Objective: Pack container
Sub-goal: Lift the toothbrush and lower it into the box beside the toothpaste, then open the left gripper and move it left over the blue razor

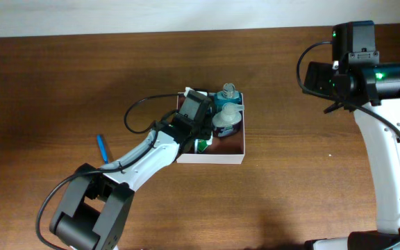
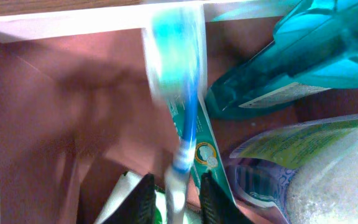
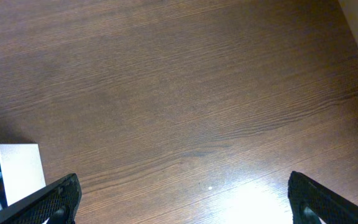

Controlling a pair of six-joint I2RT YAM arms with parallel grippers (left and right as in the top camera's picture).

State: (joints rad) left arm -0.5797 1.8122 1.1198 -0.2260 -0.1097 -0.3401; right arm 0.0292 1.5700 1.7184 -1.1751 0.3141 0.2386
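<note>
Blue stick [image 1: 101,147]: lies on the counter [image 1: 61,69] beside the left arm, well apart from the box; too small to say what it is.
Left fingers [image 2: 145,202]: down inside the container's left half, parted a little. A handle stands between them with a thin gap on each side, so no firm hold shows.
Toothbrush [image 2: 182,93]: blue and white, blurred, upright between those fingers, its head up near the far white wall.
Toothpaste tube [image 2: 205,149]: green and white, lying on the box floor under the toothbrush.
Container [image 1: 210,158]: square, shallow, with white walls and a reddish-brown floor, sitting about mid-counter; the left side of its floor is bare.
Clear bottle [image 1: 226,119]: in the right part of the box, with a green label on it.
Teal bottle [image 1: 226,95]: in the far right corner, just beside the clear bottle.
Right fingers [image 3: 331,199]: spread wide and holding nothing, over bare wood well to the right of the box, whose white corner [image 3: 20,165] shows at the edge of the wrist view.
</note>
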